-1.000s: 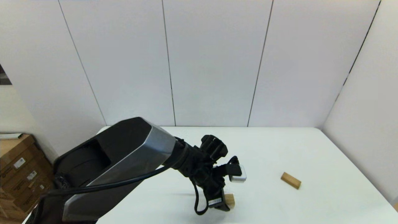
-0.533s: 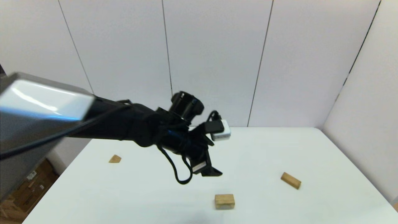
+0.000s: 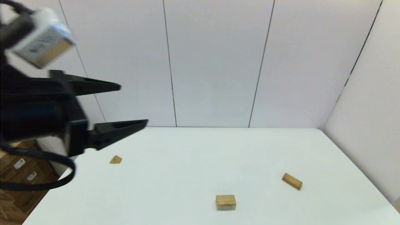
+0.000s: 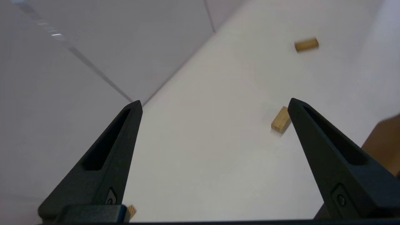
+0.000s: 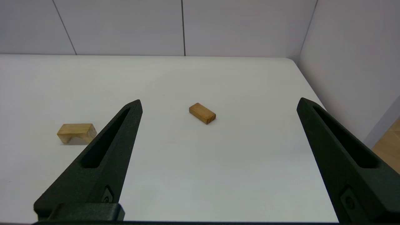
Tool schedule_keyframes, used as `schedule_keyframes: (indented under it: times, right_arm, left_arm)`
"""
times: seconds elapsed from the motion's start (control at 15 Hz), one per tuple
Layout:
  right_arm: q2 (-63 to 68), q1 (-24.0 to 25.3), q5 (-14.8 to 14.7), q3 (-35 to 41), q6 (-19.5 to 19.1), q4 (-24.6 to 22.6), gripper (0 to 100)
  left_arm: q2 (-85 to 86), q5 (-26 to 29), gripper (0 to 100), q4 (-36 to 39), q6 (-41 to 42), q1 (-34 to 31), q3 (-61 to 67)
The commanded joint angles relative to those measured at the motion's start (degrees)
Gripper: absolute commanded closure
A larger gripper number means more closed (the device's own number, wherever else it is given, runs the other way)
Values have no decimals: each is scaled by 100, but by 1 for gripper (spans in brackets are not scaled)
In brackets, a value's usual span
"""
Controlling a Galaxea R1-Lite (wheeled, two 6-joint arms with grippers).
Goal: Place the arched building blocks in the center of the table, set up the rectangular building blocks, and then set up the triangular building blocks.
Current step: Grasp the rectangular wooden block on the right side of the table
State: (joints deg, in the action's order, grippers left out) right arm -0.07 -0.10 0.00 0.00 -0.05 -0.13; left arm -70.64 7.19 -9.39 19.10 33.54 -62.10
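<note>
The arched block (image 3: 225, 202) rests legs down on the white table (image 3: 187, 150), near the front middle; it also shows in the right wrist view (image 5: 76, 132) and left wrist view (image 4: 280, 120). To its right lies the rectangular block (image 3: 292, 181) (image 5: 202, 113) (image 4: 307, 44), flat and askew. The small triangular block (image 3: 115, 159) sits at the far left. My left gripper (image 3: 132, 104) (image 4: 215, 102) hangs open and empty, high over the table's left edge, above the triangular block. My right gripper (image 5: 219, 102) is open and empty, back from the table's near right side, outside the head view.
White wall panels (image 3: 212, 62) close the table's far side, and a side wall (image 3: 368, 109) runs along its right. Cardboard boxes (image 3: 18, 175) stand on the floor beyond the left edge.
My left gripper has let go of the arched block at the front middle, then risen and swung back to the left. The arched block stays where it was set down.
</note>
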Motion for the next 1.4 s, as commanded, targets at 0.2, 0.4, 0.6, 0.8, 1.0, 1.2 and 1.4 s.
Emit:
schedule_keyframes:
  times: [0.2, 0.4, 0.6, 0.8, 1.0, 1.2, 1.4]
  right_arm:
    - [7, 1, 0, 0, -4, -4, 0]
    - [7, 1, 0, 0, -4, -4, 0]
    - [-1, 1, 9, 0, -4, -4, 0]
    - [-1, 1, 0, 0, -4, -4, 0]
    - [7, 1, 0, 0, -4, -4, 0]
    - [7, 1, 9, 0, -4, -4, 0]
    - [7, 1, 9, 0, -4, -4, 0]
  left_arm:
    - [3892, -842, 0, -28, -144, -2000, 2053]
    - [4876, -939, 0, -11, 366, -2738, 2729]
    - [5474, -1036, 0, 16, 340, -2941, 3635]
    - [6019, -983, 0, -134, 340, -3248, 4030]
    - [6915, -974, 0, -125, 208, -3283, 4628]
    - [7064, -825, 0, 156, -741, -3292, 5375]
    - [7056, -649, 0, 1299, -1031, -3292, 6210]
